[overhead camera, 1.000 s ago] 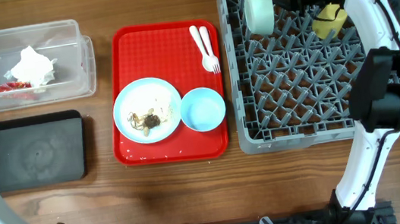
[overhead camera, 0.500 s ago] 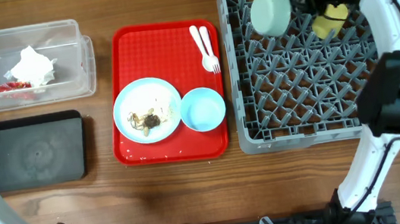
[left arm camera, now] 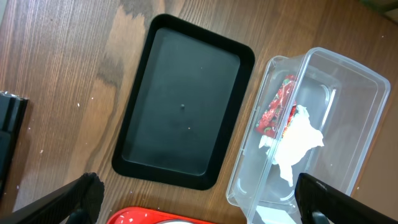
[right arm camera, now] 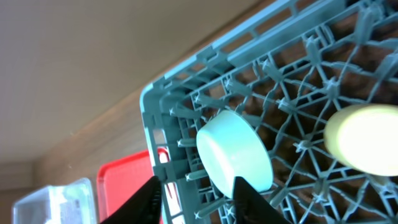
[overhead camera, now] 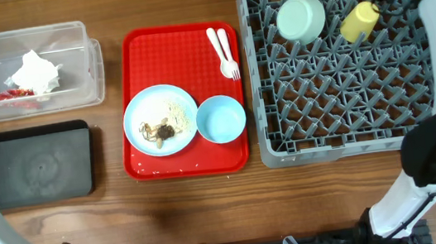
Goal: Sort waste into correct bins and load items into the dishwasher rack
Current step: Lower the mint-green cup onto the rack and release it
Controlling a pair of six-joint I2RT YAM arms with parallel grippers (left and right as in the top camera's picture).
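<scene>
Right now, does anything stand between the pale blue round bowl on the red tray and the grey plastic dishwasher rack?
Nothing visible does. The pale blue bowl sits at the red tray's right edge, beside the grey rack's left wall; only a strip of table lies between.

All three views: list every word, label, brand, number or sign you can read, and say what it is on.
No readable text in any view.
Red wrapper in the clear tub: any print is too blurred to read.
Red serving tray, black tray, dishwasher rack: no lettering shows.
</scene>
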